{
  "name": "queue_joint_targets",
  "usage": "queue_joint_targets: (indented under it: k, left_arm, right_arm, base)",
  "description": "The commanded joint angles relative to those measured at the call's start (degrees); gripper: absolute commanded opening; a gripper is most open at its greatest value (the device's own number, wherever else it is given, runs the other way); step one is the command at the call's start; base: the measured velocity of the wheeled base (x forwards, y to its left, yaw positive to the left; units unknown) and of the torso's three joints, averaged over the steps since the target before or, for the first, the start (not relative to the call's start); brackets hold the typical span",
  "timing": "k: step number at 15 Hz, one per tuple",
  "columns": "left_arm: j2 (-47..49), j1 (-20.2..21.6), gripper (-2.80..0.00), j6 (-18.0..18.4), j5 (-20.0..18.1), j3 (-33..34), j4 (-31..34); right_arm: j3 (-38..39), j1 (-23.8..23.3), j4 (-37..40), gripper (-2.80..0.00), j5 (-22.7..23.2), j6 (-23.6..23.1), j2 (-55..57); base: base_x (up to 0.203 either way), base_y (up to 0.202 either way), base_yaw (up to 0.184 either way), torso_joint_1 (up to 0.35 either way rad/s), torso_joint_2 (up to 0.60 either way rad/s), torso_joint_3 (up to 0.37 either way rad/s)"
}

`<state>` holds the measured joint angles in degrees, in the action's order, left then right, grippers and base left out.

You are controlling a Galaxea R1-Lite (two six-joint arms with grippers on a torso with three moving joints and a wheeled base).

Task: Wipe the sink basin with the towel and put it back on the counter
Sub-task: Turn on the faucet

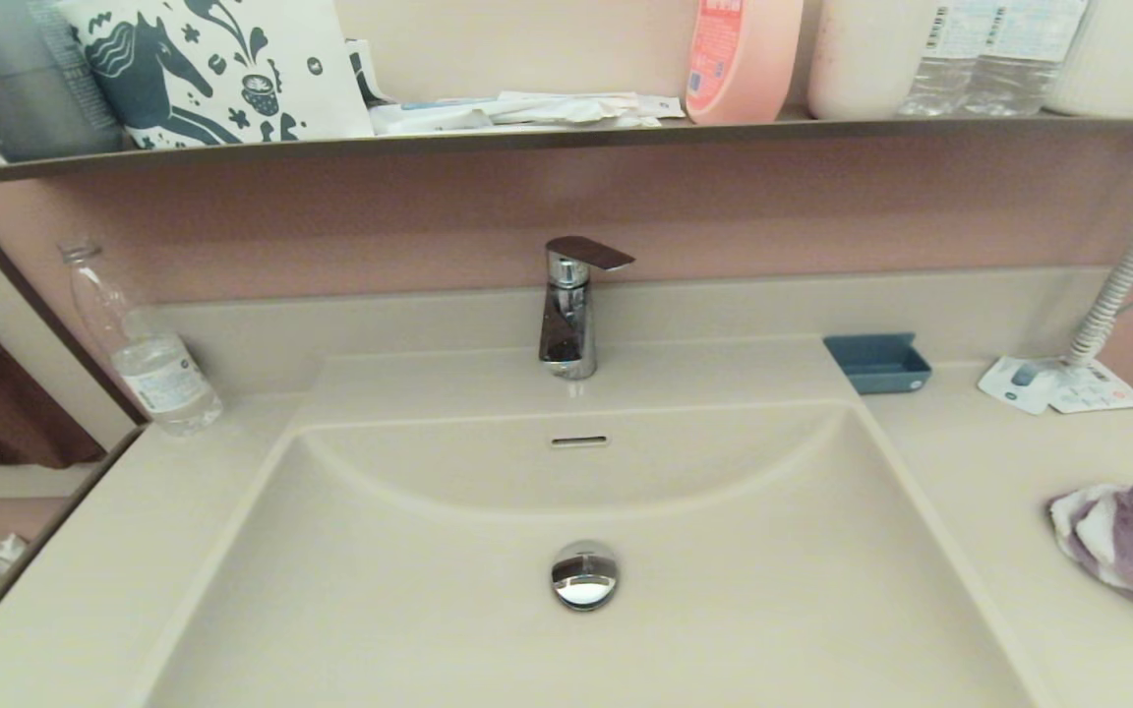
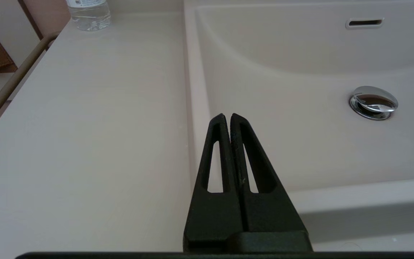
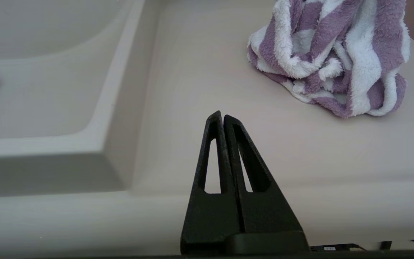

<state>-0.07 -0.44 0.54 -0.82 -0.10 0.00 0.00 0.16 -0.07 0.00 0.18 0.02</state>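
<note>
The cream-beige sink basin (image 1: 724, 590) fills the middle of the head view, with its chrome drain plug (image 1: 584, 574) and overflow slot (image 1: 579, 442). The purple and white striped towel (image 1: 1132, 536) lies crumpled on the counter (image 1: 999, 492) to the right of the bowl. In the right wrist view the towel (image 3: 331, 57) lies ahead of my right gripper (image 3: 222, 116), which is shut, empty and held near the counter's front edge. My left gripper (image 2: 227, 117) is shut and empty over the bowl's left rim. Neither arm shows in the head view.
A chrome faucet (image 1: 568, 310) stands behind the bowl. A clear water bottle (image 1: 144, 349) stands at the back left, a small blue tray (image 1: 878, 363) and a white leaflet (image 1: 1058, 385) with a coiled cord at the back right. A shelf (image 1: 566, 133) above holds bottles and papers.
</note>
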Motion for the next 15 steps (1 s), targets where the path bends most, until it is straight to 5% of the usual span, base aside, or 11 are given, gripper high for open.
queue_joint_targets:
  k: [1, 15]
  left_arm:
    - [0.07, 0.0, -2.8, 0.02, 0.03, 0.02, 0.01]
    - [0.07, 0.0, -2.8, 0.25, 0.03, 0.01, 0.0]
  right_arm:
    - [0.0, 0.02, -0.01, -2.8, 0.0, 0.03, -0.02]
    - [0.0, 0.02, -0.01, -2.8, 0.0, -0.01, -0.02]
  base:
    - [0.0, 0.0, 0.0, 0.0, 0.0, 0.0]
    - [0.0, 0.0, 0.0, 0.0, 0.0, 0.0]
